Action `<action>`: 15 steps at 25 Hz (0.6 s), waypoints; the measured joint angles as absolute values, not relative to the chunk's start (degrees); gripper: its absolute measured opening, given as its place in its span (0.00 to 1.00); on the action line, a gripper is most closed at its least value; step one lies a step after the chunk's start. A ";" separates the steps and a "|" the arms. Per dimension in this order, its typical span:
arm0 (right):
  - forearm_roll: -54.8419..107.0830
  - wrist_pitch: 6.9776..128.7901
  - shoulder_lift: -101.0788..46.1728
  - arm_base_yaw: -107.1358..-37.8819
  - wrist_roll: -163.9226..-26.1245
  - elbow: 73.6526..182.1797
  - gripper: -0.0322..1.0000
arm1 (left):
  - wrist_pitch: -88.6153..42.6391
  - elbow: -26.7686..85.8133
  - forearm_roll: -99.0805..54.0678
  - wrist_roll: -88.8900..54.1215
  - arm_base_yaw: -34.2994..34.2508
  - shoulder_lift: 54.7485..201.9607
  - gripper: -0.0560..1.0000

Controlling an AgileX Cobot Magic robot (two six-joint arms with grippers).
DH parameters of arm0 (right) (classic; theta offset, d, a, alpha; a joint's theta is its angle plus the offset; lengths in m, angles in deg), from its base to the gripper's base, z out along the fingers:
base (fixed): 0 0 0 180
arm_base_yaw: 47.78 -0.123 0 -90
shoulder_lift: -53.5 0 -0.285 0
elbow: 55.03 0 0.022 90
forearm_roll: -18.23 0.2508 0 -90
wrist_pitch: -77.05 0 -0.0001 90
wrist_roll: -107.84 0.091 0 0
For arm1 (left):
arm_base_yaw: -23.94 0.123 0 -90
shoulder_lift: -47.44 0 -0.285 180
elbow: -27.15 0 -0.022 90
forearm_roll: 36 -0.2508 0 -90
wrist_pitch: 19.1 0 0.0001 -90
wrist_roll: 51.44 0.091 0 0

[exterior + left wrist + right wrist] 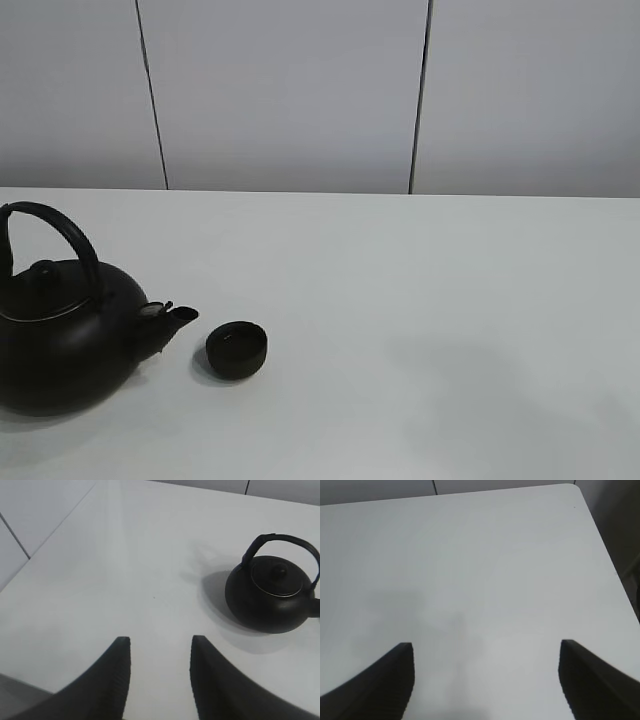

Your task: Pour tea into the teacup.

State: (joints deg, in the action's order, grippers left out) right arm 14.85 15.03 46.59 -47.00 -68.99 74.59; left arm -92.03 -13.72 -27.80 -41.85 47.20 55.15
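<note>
A big round black teapot [62, 335] with an arched handle stands upright at the left of the white table, its spout pointing right. The small black teacup [237, 349] stands just right of the spout, a little apart from it. No tea stream shows. In the left wrist view the teapot [272, 592] stands well ahead of my left gripper [160, 652], which is open and empty above bare table. My right gripper [487, 652] is wide open and empty over bare table. Neither gripper shows in the exterior view. The teacup is out of both wrist views.
The white table [430, 330] runs to a grey panelled wall [290, 90] at the back. Its rounded corner [577, 487] and side edge show in the right wrist view. The left wrist view shows the table's edge [60, 525] on the side away from the teapot.
</note>
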 joint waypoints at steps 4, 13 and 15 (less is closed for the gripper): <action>14.85 15.03 46.59 -47.00 -68.99 74.59 0.56 | -89.13 -17.39 -28.95 -42.77 47.20 55.15 0.33; 14.85 15.10 46.59 -47.00 -68.99 74.59 0.56 | -85.15 -21.86 -29.58 -43.22 45.73 55.23 0.33; 14.85 15.10 46.59 -47.00 -68.99 74.59 0.56 | -84.69 -22.19 -29.58 -43.22 44.79 55.23 0.33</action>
